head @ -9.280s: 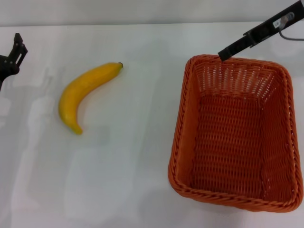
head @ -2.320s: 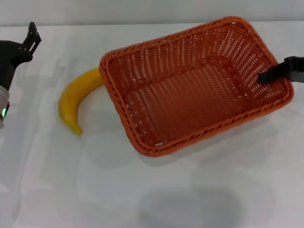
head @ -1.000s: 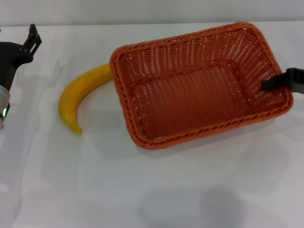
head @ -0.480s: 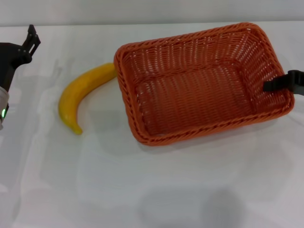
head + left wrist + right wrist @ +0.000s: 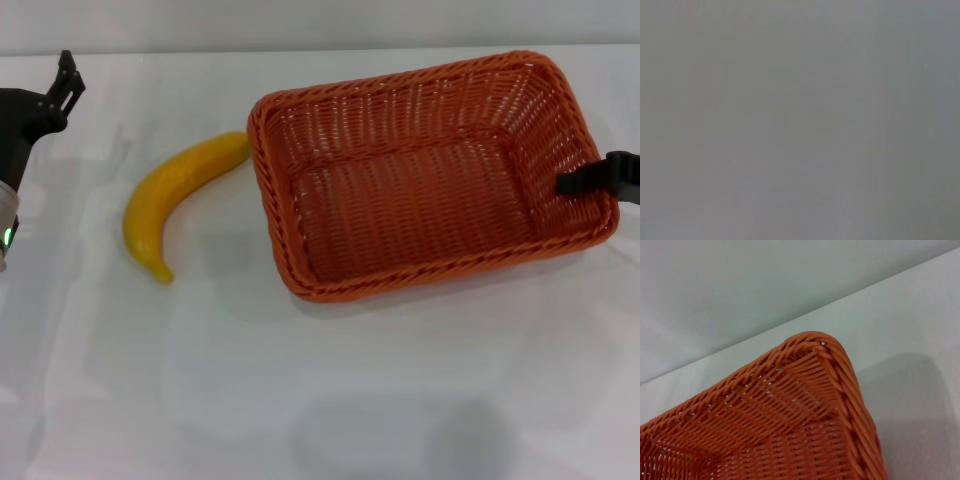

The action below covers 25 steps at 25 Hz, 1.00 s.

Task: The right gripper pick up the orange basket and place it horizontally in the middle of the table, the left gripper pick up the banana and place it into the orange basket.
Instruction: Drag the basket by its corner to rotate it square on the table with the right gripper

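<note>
We see the orange basket (image 5: 430, 175) lying lengthwise across the counter (image 5: 320, 380), its long sides running roughly parallel to the far edge, though slightly skewed so the right end sits a little farther back. It occupies the middle-to-right part of the counter, nearer the far edge than the near one. Its inside holds nothing that we can make out.

The right tool (image 5: 585, 180) reaches in from the counter's right edge and meets the braided rim at the basket's right short side. We see one dark finger lying over the inside of that wall; the other side of the grip is hidden, so we cannot tell whether the tool is clamped on the rim or parted. In the right wrist view we get only a corner of the orange basket (image 5: 805, 405), with the white counter (image 5: 910, 325) beyond it.

The banana (image 5: 172, 200) lies on the counter to the left of the basket, curved, its upper end just beside the basket's far left corner; whether the two touch we cannot tell. Its other end points toward the near edge.

The left tool (image 5: 50, 100) hangs by the counter's far left corner, well apart from the banana, holding nothing. Its prongs are apart. The left wrist view shows only flat grey.
</note>
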Available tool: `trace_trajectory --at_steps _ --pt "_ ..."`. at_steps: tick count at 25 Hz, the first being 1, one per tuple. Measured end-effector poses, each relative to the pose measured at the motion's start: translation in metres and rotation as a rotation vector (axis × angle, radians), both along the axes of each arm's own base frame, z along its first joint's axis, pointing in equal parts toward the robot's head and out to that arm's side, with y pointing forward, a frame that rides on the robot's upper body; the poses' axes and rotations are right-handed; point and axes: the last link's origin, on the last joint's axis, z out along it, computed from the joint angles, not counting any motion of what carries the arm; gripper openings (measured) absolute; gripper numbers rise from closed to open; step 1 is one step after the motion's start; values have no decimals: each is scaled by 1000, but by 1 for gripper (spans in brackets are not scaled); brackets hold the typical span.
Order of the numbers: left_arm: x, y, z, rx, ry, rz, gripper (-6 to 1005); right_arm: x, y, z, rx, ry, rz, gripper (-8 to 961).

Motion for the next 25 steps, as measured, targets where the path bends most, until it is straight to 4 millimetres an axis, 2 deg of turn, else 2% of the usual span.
trace_trajectory --at_steps 25 --pt "0 0 0 -2 1 0 892 -6 2 3 28 52 28 241"
